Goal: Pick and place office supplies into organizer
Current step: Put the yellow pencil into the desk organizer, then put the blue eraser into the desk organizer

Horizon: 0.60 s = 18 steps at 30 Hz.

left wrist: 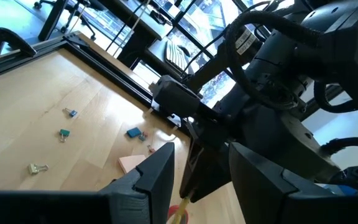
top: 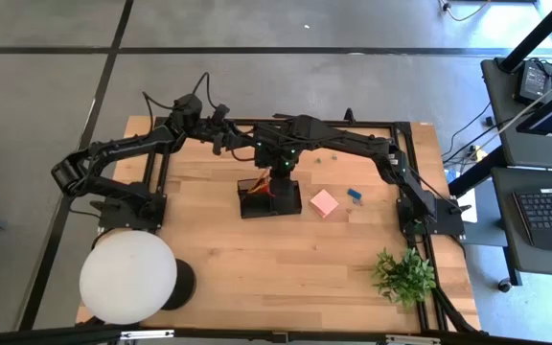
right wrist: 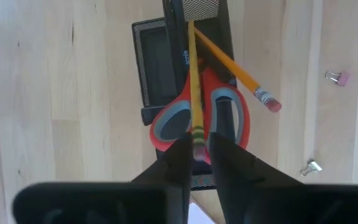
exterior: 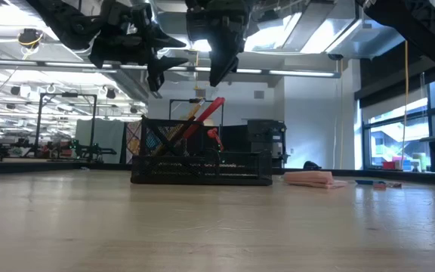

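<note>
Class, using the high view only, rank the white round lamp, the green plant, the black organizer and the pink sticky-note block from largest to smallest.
1. white round lamp
2. green plant and black organizer: look alike, not ranked
3. pink sticky-note block

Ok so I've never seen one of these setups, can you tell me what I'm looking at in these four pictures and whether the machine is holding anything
It is a robot with two dark arms at a wooden table, tidying desk items into a small black organizer.

One picture looks straight down from above, one looks level across the table top, and the other two come from cameras on each arm's wrist.

The right end effector hangs over the organizer, its fingers narrowly apart around the eraser end of a yellow pencil. Whether it grips it I cannot tell. Red-handled scissors and a second pencil already stand in the organizer.

The left end effector waits open, raised beside it.

Left on the table: a pink note block, a small blue piece, some small clips, a green plant and a white round lamp.
</note>
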Available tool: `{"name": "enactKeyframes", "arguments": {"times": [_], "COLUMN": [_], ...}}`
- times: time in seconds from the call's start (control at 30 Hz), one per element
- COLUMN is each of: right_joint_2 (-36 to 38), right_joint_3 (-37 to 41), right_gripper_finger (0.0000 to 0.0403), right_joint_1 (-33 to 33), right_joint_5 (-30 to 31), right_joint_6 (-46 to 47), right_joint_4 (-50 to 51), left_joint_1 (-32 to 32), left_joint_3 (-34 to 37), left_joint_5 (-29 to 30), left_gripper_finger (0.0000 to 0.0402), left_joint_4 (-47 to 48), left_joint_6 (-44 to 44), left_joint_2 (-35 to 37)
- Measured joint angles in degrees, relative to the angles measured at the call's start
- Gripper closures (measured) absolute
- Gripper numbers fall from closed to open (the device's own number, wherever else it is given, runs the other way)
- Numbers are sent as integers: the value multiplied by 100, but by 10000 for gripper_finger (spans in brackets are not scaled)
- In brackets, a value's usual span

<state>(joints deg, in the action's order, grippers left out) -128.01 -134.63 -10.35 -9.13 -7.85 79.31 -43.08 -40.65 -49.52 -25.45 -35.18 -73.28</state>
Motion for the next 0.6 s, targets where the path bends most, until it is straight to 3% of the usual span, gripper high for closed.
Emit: {"name": "enactKeyframes", "arguments": {"times": [0.3,0.6], "right_joint_2": [0,549], "right_joint_3": [0,-22], "right_gripper_finger": [274,265], "right_joint_1": [0,-2], "right_joint_5": [2,3], "right_joint_6": [166,502], "right_joint_4": [1,273], "left_joint_1": [1,-1], "left_joint_3": [-1,1], "left_joint_5": [0,-41], "left_gripper_finger": [254,254], "left_joint_4": [2,-1], "left_joint_6": [0,0], "left_joint_2": [0,0]}}
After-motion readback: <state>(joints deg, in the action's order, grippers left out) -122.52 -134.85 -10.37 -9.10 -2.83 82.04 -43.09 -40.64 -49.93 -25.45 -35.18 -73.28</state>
